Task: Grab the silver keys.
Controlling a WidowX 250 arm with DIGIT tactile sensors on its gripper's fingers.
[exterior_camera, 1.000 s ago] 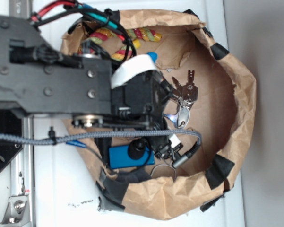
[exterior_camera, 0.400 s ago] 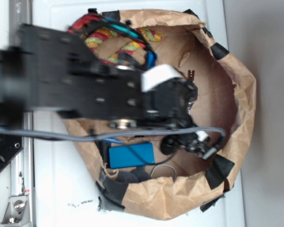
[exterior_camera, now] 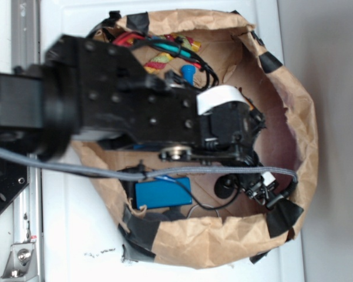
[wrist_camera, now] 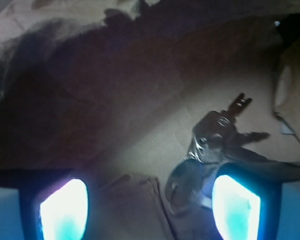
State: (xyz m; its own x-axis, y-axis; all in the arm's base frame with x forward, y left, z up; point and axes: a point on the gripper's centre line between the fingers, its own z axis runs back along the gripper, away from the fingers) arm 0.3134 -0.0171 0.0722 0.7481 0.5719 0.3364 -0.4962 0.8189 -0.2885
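A: Brown crumpled paper, patched with black tape, forms the bag-like basket (exterior_camera: pixel 293 117) you see in the exterior view, sitting on the white tabletop (exterior_camera: pixel 76 235). Your black arm (exterior_camera: pixel 123 111) reaches across it from the left, and its head covers the middle of the basket floor.

B: So where is the tool in that view?

A: Under the arm's own body; you cannot tell how its jaws stand from there. Around it you have a flat blue rectangular block (exterior_camera: pixel 162 193) near the lower wall, a red, yellow and green braided rope (exterior_camera: pixel 164 53) at the top, a longer blue handle-like object (exterior_camera: pixel 188 71) just below the rope, and a grey braided cable (exterior_camera: pixel 106 171) crossing in front. The keys are hidden by the arm.

B: And the wrist view?

A: There the tool (wrist_camera: pixel 150 205) shows both of its fingers (wrist_camera: pixel 65 210), glowing pale blue, set wide apart with the oval head of the keys between them and nothing clamped. The small bunch of shiny silver metal keys (wrist_camera: pixel 209 150) lies on the basket floor, its large oval head low, touching or just in front of your right-hand finger in the picture. The bunch sits toward that finger rather than centred in the gap.
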